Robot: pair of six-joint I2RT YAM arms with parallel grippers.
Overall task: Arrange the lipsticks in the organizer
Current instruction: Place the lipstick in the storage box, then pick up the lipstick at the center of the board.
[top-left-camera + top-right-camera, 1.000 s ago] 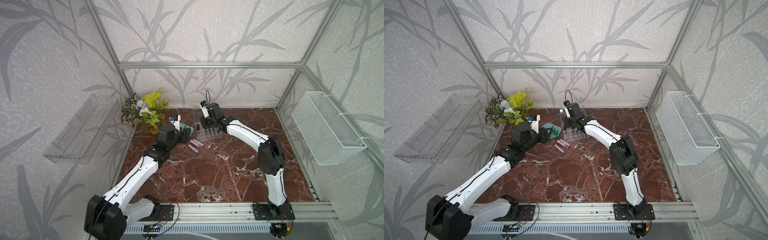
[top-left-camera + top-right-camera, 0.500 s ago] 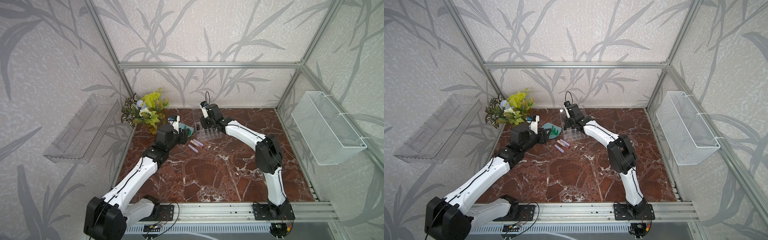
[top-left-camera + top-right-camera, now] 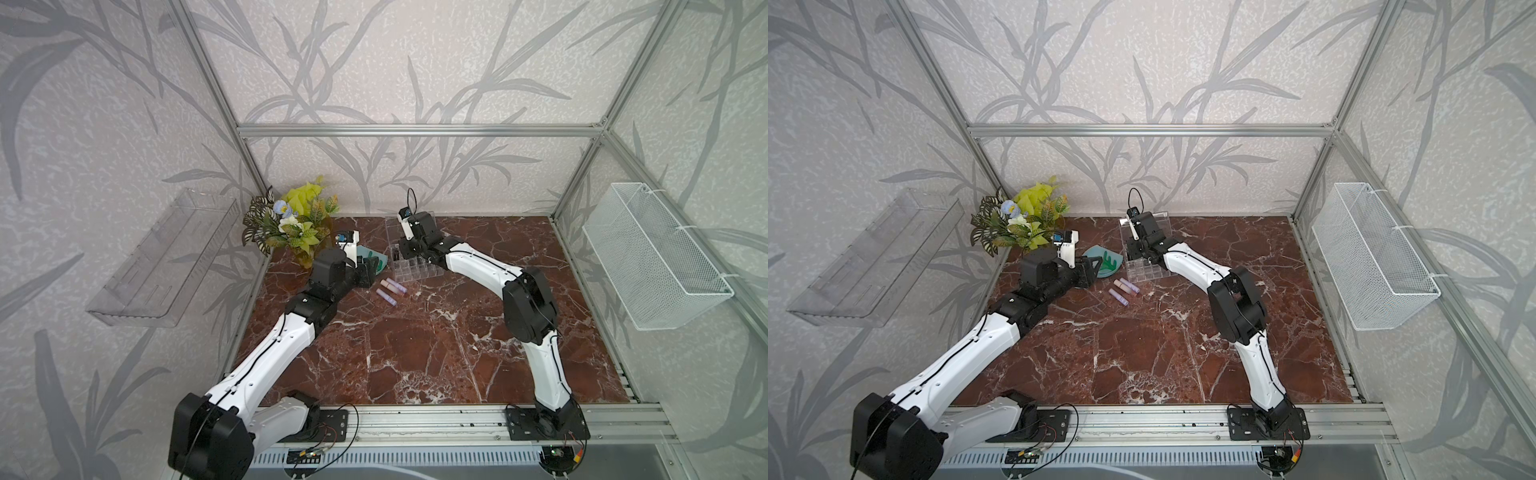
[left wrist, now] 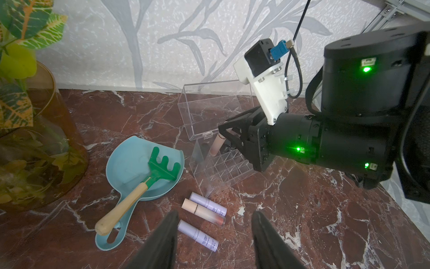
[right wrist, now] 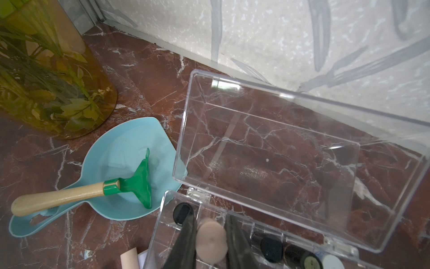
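1. Red-brown marble table (image 3: pixel 415 353) under everything.
2. Clear organizer (image 4: pixel 223 171) at the back near the wall, lid standing open, several dark lipsticks (image 5: pixel 271 248) upright in the row by the hinge.
3. Pale blue scoop (image 4: pixel 130 163) just beside it, green rake (image 4: pixel 162 167) lying inside.
4. Right gripper (image 5: pixel 209 219) clamped on a pale pink lipstick (image 5: pixel 211 240), lower end down in that hinge row.
5. Left gripper (image 4: pixel 214 215) about half spread, empty, above three loose lipsticks (image 4: pixel 203 212) lying on the marble in front of the organizer.

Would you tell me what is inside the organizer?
Several dark-capped lipsticks and a white-capped one stand in the organizer; the right gripper holds a pale pink lipstick there. Its fingers hide cells beneath.
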